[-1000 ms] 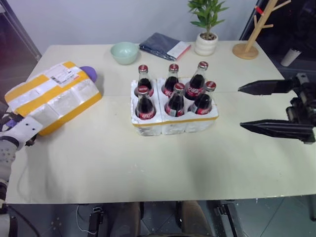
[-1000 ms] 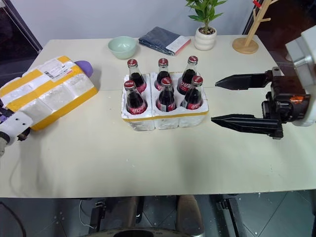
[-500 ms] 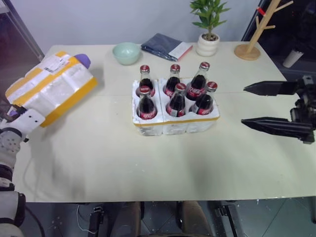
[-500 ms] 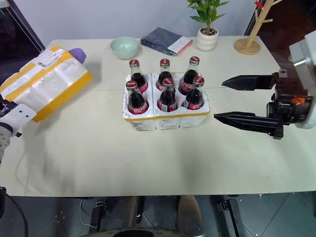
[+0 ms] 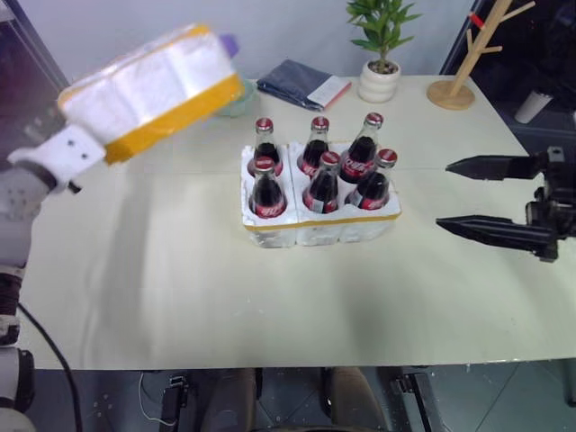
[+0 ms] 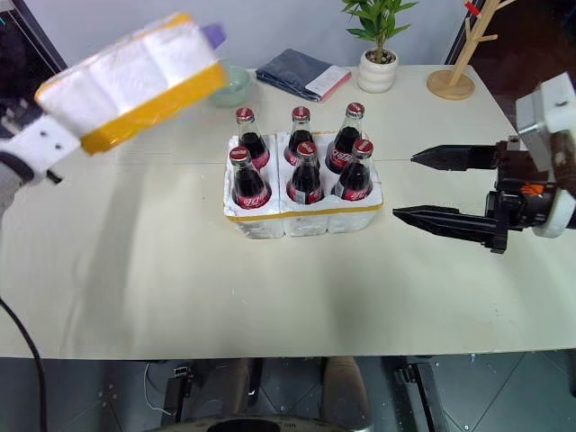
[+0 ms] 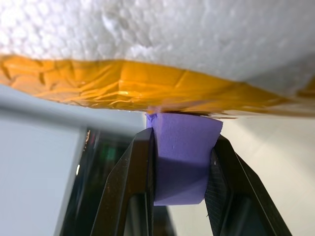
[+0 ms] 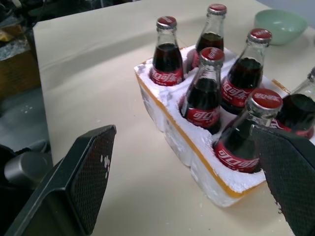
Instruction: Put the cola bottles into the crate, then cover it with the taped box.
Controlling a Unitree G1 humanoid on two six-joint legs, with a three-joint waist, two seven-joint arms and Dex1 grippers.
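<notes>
Several cola bottles (image 5: 322,184) with red caps stand upright in the pockets of the white crate (image 5: 319,227) at the table's middle. The taped box (image 5: 153,85), white foam with a yellow band, hangs tilted in the air to the left of and behind the crate. My left gripper (image 7: 181,142) is shut on a purple foam tab (image 7: 183,157) fixed to the box's yellow-taped edge. Another purple bit (image 5: 229,42) sticks out at the box's far end. Right of the crate, my right gripper (image 5: 443,194) stands open and level, its fingers (image 8: 91,172) pointing at the bottles and apart from them.
Along the far edge of the cream table (image 5: 225,306) are a mint bowl (image 6: 236,83), half hidden behind the box, a folded dark cloth (image 5: 301,84), a potted plant (image 5: 378,76) and a wooden stand (image 5: 454,90).
My left arm has lifted the taped box off the table, up and to the right, toward the crate. The right gripper stays open in nearly the same place.
</notes>
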